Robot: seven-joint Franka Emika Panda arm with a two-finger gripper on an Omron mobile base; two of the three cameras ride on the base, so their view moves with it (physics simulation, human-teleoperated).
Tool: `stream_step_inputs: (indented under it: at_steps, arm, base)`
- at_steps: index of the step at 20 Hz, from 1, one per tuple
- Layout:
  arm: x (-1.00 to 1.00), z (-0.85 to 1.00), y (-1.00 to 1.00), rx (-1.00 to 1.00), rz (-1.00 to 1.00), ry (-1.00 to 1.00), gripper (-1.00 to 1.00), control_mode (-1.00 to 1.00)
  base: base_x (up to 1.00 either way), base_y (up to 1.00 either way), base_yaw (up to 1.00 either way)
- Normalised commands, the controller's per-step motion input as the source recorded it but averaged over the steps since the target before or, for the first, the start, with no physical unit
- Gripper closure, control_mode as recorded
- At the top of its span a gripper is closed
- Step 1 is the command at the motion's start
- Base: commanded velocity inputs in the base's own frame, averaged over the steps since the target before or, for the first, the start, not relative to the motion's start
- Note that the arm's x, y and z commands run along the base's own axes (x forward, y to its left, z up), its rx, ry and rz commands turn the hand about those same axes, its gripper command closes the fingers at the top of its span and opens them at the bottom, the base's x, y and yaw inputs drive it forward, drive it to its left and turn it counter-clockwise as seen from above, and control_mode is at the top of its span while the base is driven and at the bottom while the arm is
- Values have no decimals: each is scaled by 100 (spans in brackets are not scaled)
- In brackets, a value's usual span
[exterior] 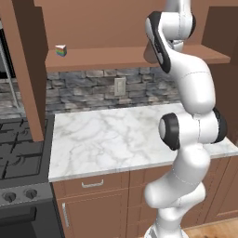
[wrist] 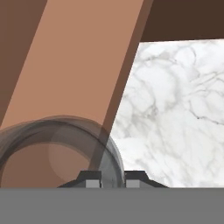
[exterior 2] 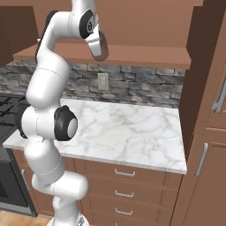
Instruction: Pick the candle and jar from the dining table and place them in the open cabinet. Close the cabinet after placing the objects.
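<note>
My gripper is raised to the level of the cabinet's wooden shelf and is shut on the jar, a grey translucent cylinder. In the hand view the jar is a see-through ring at the lower left. Its wall is pinched between my fingertips, and the gripper is at the bottom edge. Behind the jar lies the shelf board. In the left base view my arm partly hides the jar, in front of the shelf. The candle and the dining table are out of view.
A small rainbow-striped wedge sits on the shelf's left end. An open cabinet door hangs at the left. Below lie a marble counter over handled drawers, and a stove. Tall cabinet doors stand to the right.
</note>
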Motion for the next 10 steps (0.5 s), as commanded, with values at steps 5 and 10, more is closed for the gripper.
stream_step_inputs:
  at_steps: [5,10]
  arm:
    - [22,-8,0,0,0,0,100,-100]
    - [19,-8,0,0,0,0,100,-100]
  base:
    - [0,0,0]
    - [0,0,0]
